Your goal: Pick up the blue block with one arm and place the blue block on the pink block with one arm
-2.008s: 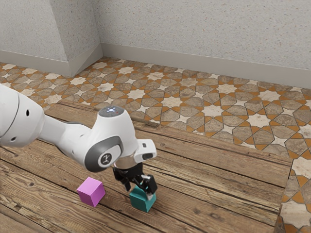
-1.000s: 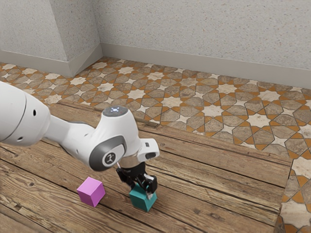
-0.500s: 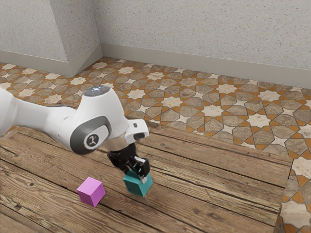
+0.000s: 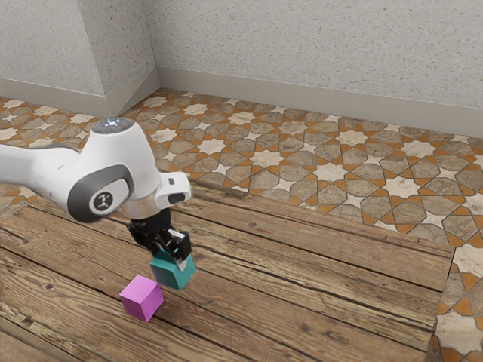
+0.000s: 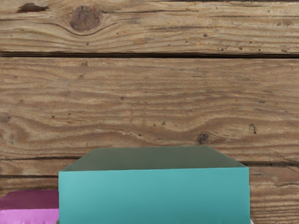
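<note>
Clearly, you had the gripper (image 4: 169, 249) clamped on the blue block (image 4: 173, 272), its two black fingers pressing the block's upper part from opposite sides, so it hung clear of the wooden table (image 4: 317, 256) rather than resting on it. The block looked more teal than blue and sat slightly tilted in the grip. You held it just beside the pink block (image 4: 141, 298), toward the exterior view's right and apart from it. Whether it was high enough to pass over the pink top, I could not tell. In the wrist view the blue block (image 5: 154, 191) sat right under the hand, with a strip of the pink block (image 5: 27, 208) peeking out beside it, so the two were not lined up. The lift looked done, the placing not. I judged the next move called for a short sideways shift to centre over the pink block before lowering.
</note>
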